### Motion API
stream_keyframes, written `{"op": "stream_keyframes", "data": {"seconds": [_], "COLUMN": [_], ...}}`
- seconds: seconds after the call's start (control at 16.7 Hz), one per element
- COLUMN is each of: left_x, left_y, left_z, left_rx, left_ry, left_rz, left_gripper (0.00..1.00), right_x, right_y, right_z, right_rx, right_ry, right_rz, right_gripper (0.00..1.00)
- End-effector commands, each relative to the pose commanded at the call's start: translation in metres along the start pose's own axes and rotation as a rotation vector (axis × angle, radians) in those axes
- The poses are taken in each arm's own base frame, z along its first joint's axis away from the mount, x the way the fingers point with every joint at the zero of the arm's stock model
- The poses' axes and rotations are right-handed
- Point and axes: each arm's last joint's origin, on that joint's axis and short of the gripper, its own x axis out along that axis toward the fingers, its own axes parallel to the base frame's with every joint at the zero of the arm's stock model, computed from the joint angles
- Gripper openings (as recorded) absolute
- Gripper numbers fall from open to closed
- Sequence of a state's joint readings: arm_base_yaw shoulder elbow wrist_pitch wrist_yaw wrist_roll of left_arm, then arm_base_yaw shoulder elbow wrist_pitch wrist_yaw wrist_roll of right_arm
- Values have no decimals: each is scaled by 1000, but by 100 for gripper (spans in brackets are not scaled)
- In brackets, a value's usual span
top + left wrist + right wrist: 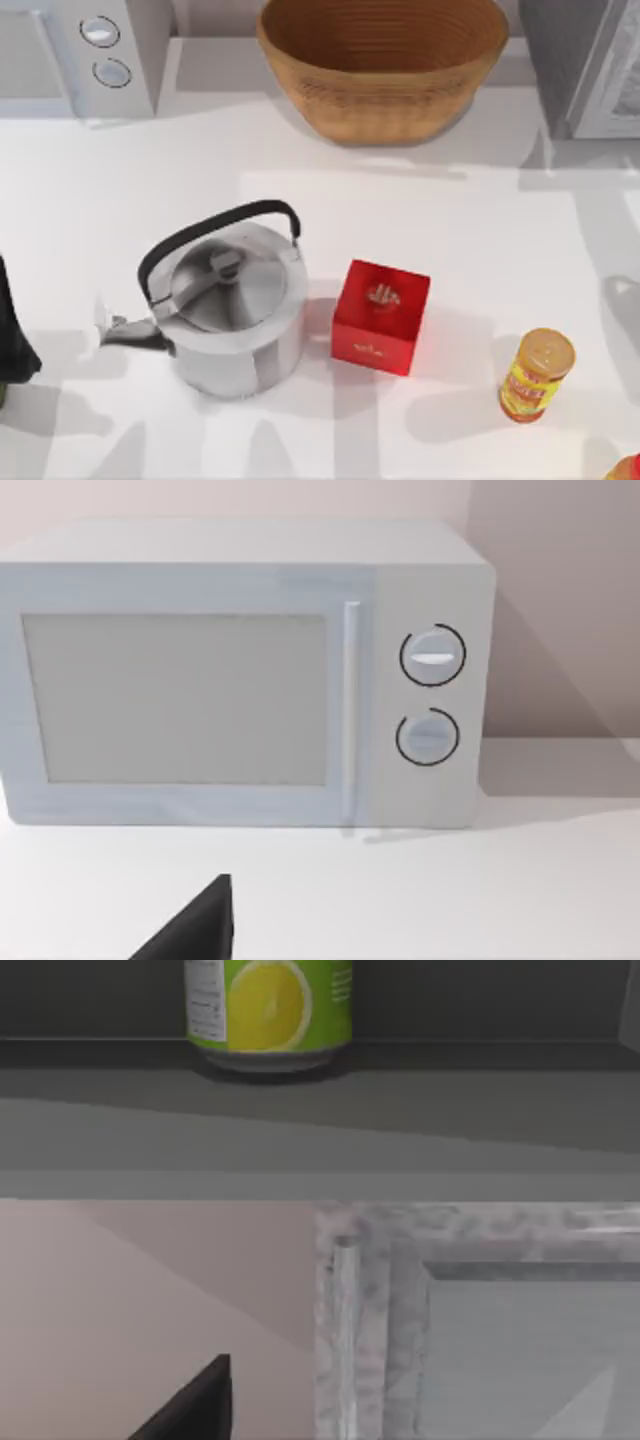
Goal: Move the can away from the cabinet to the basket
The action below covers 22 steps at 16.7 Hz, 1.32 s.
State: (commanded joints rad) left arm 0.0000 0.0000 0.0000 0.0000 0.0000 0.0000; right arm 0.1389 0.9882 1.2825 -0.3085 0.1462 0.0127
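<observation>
In the right wrist view, the green lower part of the can (268, 1010), with a lemon picture, stands upright on a dark grey ledge. Below that ledge is the cabinet (480, 1320) with its paler framed door. A dark part of my right gripper (195, 1405) shows well short of the can. From above, the grey cabinet (585, 65) sits at the back right and the tan woven basket (385, 65) at the back middle. My left arm (12, 335) is parked at the table's left edge. Its gripper (195, 930) faces the white appliance.
A white appliance with two round knobs (100, 50) stands at the back left. A steel kettle (225, 305), a red box (380, 317) and an orange-yellow can (537, 375) stand across the middle. A red-and-yellow thing (625, 468) pokes in at the front right corner.
</observation>
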Motion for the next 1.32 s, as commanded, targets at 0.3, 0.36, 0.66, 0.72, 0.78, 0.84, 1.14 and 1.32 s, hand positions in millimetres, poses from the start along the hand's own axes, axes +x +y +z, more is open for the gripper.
{"op": "stream_keyframes", "data": {"seconds": [0.3,0.36,0.66,0.72,0.78,0.84,1.14,1.32], "left_x": [0,0,0,0,0,0,0,0], "left_y": [0,0,0,0,0,0,0,0], "left_z": [0,0,0,0,0,0,0,0], "left_rx": [0,0,0,0,0,0,0,0], "left_ry": [0,0,0,0,0,0,0,0], "left_rz": [0,0,0,0,0,0,0,0], "left_gripper": [100,100,100,100,100,100,100,100], "right_x": [44,51,61,61,61,60,91,130], "right_y": [15,18,21,21,21,20,31,43], "right_z": [51,56,63,63,63,63,68,60], "right_rx": [2,2,2,2,2,3,3,-2], "right_ry": [-12,-13,-12,-12,-12,-15,-25,-5], "right_rz": [1,1,0,0,0,-3,-4,-6], "right_gripper": [100,100,100,100,100,100,100,100]}}
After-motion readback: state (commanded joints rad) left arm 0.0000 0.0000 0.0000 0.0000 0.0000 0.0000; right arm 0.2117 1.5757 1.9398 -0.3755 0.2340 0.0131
